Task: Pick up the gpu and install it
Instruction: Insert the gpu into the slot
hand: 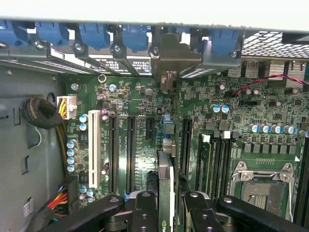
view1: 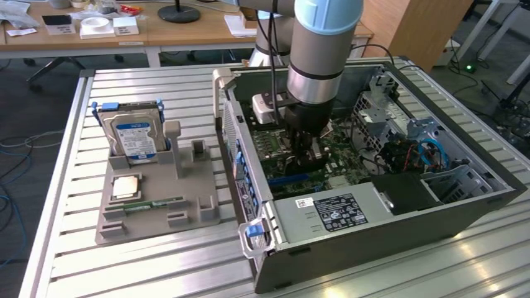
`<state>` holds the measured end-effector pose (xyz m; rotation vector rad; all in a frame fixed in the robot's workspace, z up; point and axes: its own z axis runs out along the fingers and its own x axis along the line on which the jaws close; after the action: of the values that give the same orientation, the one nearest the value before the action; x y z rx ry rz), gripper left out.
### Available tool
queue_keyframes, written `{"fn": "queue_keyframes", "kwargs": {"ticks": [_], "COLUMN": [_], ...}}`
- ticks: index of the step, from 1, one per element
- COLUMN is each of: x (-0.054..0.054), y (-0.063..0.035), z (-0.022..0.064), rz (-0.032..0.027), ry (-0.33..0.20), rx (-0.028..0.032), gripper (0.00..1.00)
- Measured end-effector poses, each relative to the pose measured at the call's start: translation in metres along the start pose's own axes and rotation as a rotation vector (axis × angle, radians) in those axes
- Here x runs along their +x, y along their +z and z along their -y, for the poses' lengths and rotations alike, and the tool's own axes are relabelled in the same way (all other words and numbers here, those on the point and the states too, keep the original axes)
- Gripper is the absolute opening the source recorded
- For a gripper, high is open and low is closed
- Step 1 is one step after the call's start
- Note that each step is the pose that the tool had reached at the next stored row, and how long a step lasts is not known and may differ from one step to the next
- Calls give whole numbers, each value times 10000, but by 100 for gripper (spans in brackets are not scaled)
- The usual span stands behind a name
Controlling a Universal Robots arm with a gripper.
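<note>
The gpu (hand: 165,186) shows edge-on in the wrist view as a thin dark card standing upright over the green motherboard (hand: 140,104). My gripper (hand: 171,212) is shut on it, with one black finger (hand: 145,212) on each side. The card hangs between the long black expansion slots (hand: 130,150) and the memory slots (hand: 215,164), in line with a short blue slot (hand: 167,128); whether it touches the board I cannot tell. In the exterior view my gripper (view1: 303,152) reaches down inside the open computer case (view1: 373,217), low over the motherboard.
A grey parts holder (view1: 157,198) on the exterior view's left carries a silver hard drive (view1: 133,138), a processor chip (view1: 126,186) and a green memory stick (view1: 154,203). Inside the case are the power supply (view1: 336,212), cable bundles (hand: 41,113), the processor socket (hand: 263,186) and blue rear clips (hand: 135,36).
</note>
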<state>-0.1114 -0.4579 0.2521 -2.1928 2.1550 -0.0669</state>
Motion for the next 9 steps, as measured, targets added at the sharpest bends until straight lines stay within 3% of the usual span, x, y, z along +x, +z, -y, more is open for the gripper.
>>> {"fn": "queue_keyframes", "kwargs": {"ticks": [9], "x": [0], "y": [15], "z": [-2], "rz": [-30], "ry": [47], "rx": [0], "gripper": [26]}}
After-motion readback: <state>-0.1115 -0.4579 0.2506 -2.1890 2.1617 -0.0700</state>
